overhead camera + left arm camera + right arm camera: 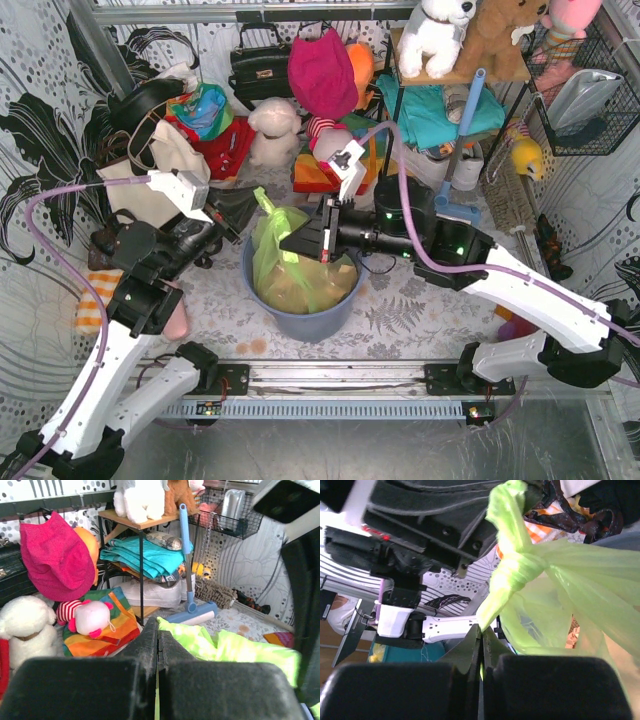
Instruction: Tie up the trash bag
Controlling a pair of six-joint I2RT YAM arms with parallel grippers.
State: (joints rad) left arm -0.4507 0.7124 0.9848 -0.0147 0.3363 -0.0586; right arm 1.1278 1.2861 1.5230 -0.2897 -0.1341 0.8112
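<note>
You are handling a flimsy, likely slippery trash bag; left gripper and right gripper are pinching its twisted tails beside the knot.

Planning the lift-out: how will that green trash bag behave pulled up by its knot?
The trash bag is probably floppy: thin film, wrinkled. Likely light, only crumpled paper showing through. The knot, smooth plastic, may slip.

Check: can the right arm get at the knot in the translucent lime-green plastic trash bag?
Likely yes: the right fingers are shut on a strand of the lime-green trash bag, right beside its knot, nothing between.
</note>
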